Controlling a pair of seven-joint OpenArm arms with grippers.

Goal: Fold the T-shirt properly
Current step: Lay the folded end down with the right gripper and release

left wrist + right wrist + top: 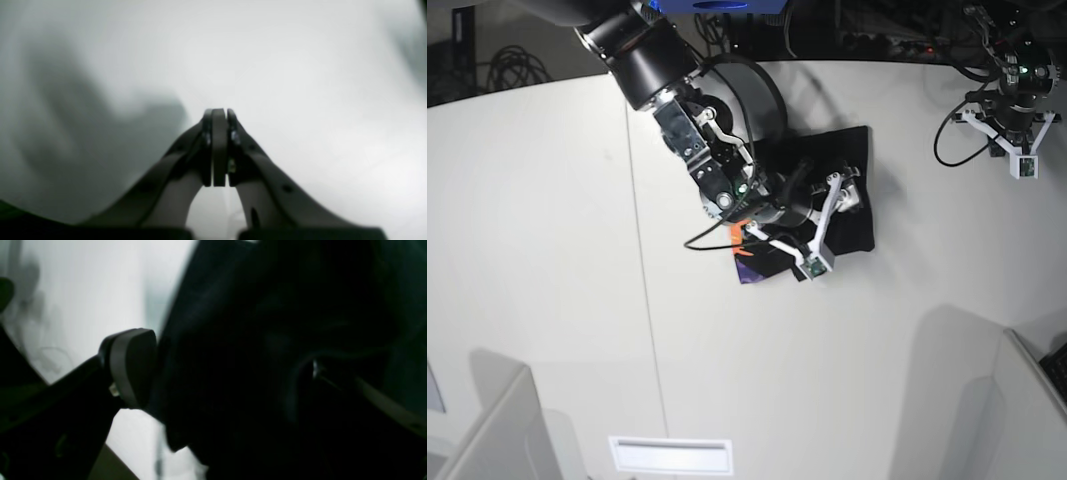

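T-shirt (842, 190): compact dark bundle on white surface (547, 250), coloured print peeking at lower edge | right gripper (822, 225): spread wide over bundle, grasping nothing | left gripper (218, 146): clenched, empty, well apart | progress: apparently nearly folded; tidying possibly left

Black cloth of the T-shirt (267, 323) fills the centre and right of the frame, dark and blurred. At the left, one grey finger pad (131, 366) of the right gripper (217, 373) is above the cloth's edge. The opposite finger seems to lie at the right above a fold, jaws spread wide. The white table (86, 290) fills the upper left.
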